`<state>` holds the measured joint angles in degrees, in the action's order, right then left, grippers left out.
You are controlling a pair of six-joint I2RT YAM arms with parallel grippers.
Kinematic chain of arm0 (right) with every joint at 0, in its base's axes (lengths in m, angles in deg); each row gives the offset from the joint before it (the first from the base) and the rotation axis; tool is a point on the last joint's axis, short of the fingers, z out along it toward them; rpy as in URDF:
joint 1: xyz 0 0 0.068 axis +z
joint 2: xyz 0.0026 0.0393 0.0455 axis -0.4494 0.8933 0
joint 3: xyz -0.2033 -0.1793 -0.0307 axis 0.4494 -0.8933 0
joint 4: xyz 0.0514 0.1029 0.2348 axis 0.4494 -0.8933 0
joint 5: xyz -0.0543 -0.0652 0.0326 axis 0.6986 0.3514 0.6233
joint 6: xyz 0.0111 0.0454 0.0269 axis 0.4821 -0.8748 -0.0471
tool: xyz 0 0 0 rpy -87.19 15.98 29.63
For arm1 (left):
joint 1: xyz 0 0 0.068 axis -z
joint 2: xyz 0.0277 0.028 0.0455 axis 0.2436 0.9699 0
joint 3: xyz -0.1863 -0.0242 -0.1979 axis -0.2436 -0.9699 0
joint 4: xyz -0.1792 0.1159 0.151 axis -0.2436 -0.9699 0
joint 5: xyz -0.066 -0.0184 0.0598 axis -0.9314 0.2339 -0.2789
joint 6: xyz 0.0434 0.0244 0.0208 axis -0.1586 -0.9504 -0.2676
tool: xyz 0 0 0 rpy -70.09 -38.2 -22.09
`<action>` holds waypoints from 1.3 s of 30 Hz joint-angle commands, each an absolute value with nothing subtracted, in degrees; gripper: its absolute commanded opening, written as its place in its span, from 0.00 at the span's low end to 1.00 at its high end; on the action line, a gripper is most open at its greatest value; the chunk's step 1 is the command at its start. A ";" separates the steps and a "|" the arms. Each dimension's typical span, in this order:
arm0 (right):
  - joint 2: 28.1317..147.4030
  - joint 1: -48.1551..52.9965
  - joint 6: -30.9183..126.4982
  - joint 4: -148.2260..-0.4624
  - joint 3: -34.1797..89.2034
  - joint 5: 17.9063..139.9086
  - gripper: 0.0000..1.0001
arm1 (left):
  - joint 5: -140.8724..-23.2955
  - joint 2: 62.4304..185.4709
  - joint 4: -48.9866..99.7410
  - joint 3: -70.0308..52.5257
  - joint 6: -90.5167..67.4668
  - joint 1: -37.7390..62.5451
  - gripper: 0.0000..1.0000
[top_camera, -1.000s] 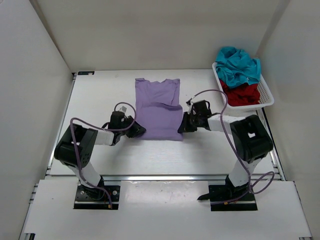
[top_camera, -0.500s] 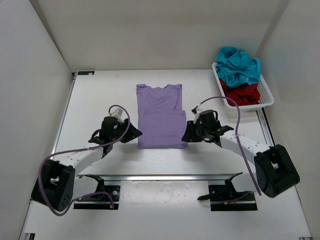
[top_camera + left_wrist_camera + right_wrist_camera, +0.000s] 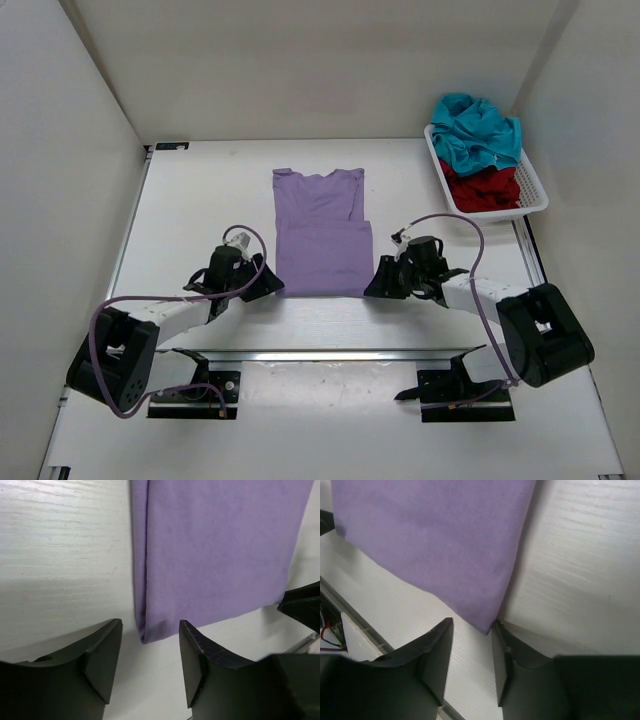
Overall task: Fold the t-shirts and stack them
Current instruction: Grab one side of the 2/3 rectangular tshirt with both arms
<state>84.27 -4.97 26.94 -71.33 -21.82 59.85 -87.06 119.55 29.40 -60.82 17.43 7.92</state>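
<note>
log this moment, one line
purple shirt: sides folded, flat | left gripper: open, near-left corner | right gripper: open, near-right corner | teal shirt, red shirt: in basket

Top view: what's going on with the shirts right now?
The purple shirt lies flat mid-table, sides folded in. The left gripper and right gripper sit at its two near corners, both open, neither clamping the cloth. The teal shirt and red shirt are piled in the basket at the far right, not yet folded.
</note>
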 commanded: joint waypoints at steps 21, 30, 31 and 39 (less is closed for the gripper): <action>79.83 -0.53 24.72 -71.45 -24.73 63.69 0.00 | -86.04 116.06 19.07 -61.50 17.15 11.92 0.00; 58.29 15.65 16.37 -90.26 -26.34 75.91 0.00 | -86.66 92.07 -5.61 -58.96 15.57 13.50 0.00; 56.71 15.40 17.07 -92.10 -24.15 76.61 0.00 | -86.31 89.44 -6.95 -56.08 15.92 12.89 0.00; 67.56 1.19 28.49 -91.16 -6.39 68.02 0.00 | -92.64 101.77 4.08 -40.87 15.57 6.38 0.00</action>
